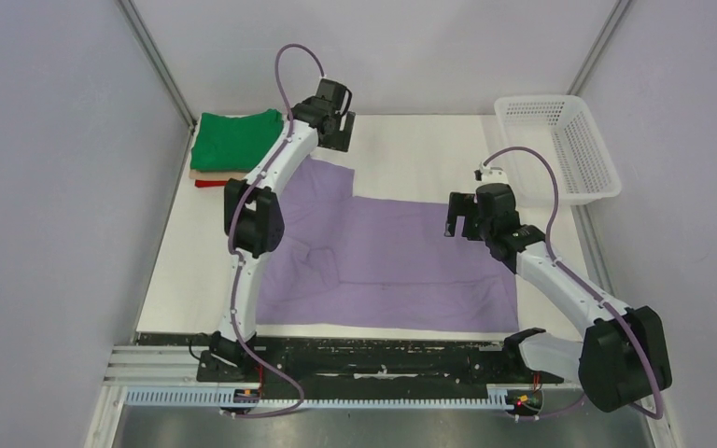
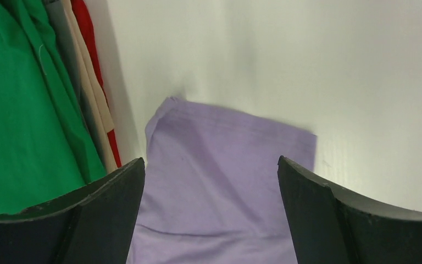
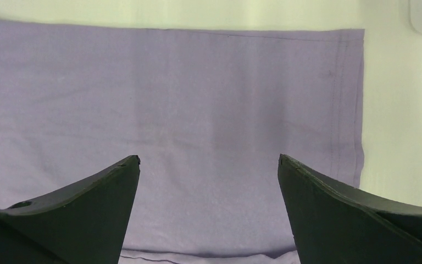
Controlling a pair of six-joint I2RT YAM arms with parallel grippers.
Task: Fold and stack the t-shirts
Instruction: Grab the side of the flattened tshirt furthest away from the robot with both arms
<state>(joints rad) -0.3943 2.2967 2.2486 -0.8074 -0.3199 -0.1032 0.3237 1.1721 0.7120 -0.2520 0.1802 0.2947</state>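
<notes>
The purple shirt (image 1: 392, 252) is lying open and mostly flat in the middle of the white table (image 1: 411, 140), sleeves toward the left and hem toward the right. The top camera is the only one that gives you the whole layout. It shows a stack (image 1: 229, 149) of folded shirts in the far left corner with a green shirt (image 1: 235, 138) on top, and a white basket (image 1: 560, 145) in the far right corner, well apart from the cloth. From up there, whatever's under the green one is just thin slivers of colour.

The left wrist camera sorts that out, with a tan shirt (image 2: 96, 104) and a red shirt (image 2: 90, 49) peeking out along the edge below the green. It also shows the left gripper (image 2: 211, 165) with its fingers spread wide and nothing between them, over the far sleeve (image 2: 225, 143) of the purple shirt. There's a strip of bare table between that sleeve and the stack.

On the right wrist camera, the right gripper (image 3: 209, 160) is also spread wide and empty, over the hem end of the shirt. You can see the stitched hem (image 3: 346, 99) running down the right edge, which the top view doesn't resolve. I honestly can't tell how high either gripper sits above the cloth.
</notes>
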